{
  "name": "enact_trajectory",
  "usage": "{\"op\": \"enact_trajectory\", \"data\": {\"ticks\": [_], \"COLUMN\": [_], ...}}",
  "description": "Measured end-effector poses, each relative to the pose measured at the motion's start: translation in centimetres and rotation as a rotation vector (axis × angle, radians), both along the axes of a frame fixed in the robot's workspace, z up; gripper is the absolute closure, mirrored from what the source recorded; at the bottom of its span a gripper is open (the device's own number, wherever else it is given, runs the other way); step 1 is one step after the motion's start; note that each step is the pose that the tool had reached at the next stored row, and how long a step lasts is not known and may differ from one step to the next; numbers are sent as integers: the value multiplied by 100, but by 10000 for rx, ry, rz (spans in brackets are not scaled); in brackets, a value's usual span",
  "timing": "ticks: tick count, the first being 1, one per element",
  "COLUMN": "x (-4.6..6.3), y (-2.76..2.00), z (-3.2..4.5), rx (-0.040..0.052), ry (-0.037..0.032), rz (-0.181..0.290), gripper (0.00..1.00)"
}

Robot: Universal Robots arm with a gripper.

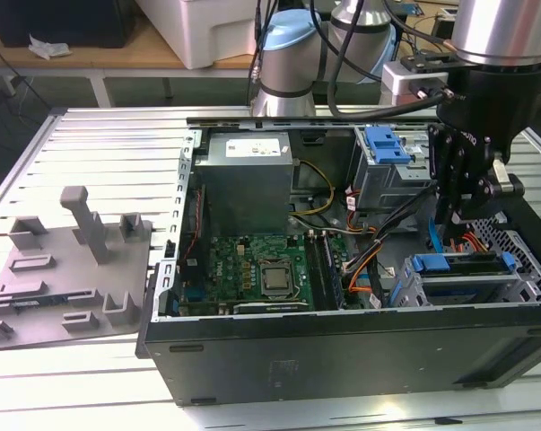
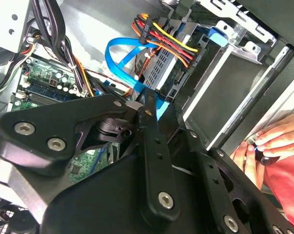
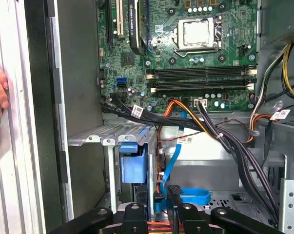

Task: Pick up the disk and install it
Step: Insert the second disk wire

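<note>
The disk (image 1: 460, 263), with blue rails along its edges, lies flat inside the grey drive cage (image 1: 521, 285) at the front corner of the open computer case, on the exterior view's right. Its blue carrier end (image 3: 132, 163) shows in the first wrist view. In the second wrist view the disk's rear end (image 2: 164, 66) faces a blue data cable (image 2: 118, 56) and a red-yellow-black power lead. My black gripper (image 1: 451, 215) hangs just above the cage, open and holding nothing. In the first wrist view the gripper (image 3: 160, 212) has cables showing between its fingers.
The green motherboard (image 1: 261, 265) and grey power-supply box (image 1: 248, 175) fill the case's left half. A second cage with a blue bracket (image 1: 387, 144) stands behind. Cable bundles (image 3: 225, 141) cross beside the cage. A person's hands hold a small dark object outside the case. A grey fixture plate (image 1: 64, 269) lies outside.
</note>
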State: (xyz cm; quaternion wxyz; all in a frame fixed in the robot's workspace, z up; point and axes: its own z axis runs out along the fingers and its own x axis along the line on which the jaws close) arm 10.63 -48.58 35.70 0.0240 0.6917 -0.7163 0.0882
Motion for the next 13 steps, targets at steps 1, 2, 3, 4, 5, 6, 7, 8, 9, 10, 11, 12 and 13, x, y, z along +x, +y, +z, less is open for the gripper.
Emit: {"op": "enact_trajectory", "data": {"ticks": [1, 2, 3, 4, 5, 6, 7, 8, 9, 10, 11, 12, 13], "x": [0, 0, 0, 0, 0, 0, 0, 0, 0, 0, 0, 0, 0], "y": [0, 0, 0, 0, 0, 0, 0, 0, 0, 0, 0, 0, 0], "z": [0, 0, 0, 0, 0, 0, 0, 0, 0, 0, 0, -1, 0], "rx": [0, 0, 0, 0, 0, 0, 0, 0, 0, 0, 0, 1, 0], "ry": [-1, -3, -4, -4, -5, -5, -5, -5, -5, -5, -6, -5, -6], "rz": [0, 0, 0, 0, 0, 1, 0, 0, 0, 0, 0, 0, 0], "gripper": [70, 70, 70, 71, 78, 84, 84, 84, 84, 84, 84, 84, 84]}}
